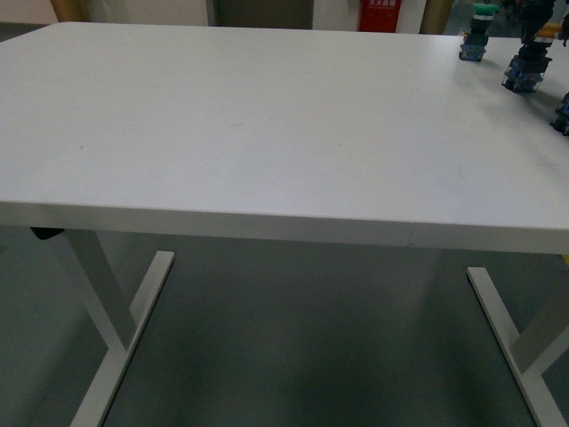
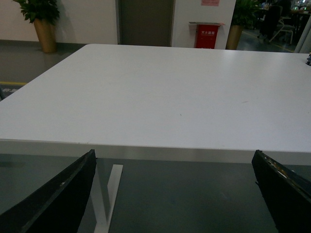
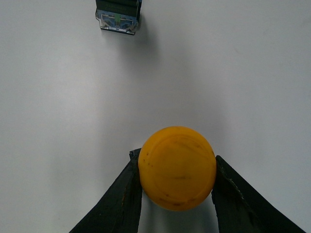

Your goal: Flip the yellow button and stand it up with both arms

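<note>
In the right wrist view the yellow button's round cap (image 3: 177, 168) fills the gap between two black fingers (image 3: 121, 194), and my right gripper (image 3: 177, 171) is shut on it just over the white table (image 3: 58, 121); its neck and base are hidden under the cap. The front view shows the yellow button (image 1: 526, 69) at the far right of the table, blue base low, with the right gripper (image 1: 539, 36) on its upper part. My left gripper (image 2: 172, 194) is open and holds nothing. It sits off the table's near edge (image 2: 160, 150), far from the button, and does not show in the front view.
A green-capped switch (image 1: 475, 40) stands left of the yellow button; its base (image 3: 118, 17) shows in the right wrist view. Another dark switch (image 1: 562, 114) is cut off at the right edge. Beyond the table are a red box (image 2: 210, 35) and a potted plant (image 2: 43, 24).
</note>
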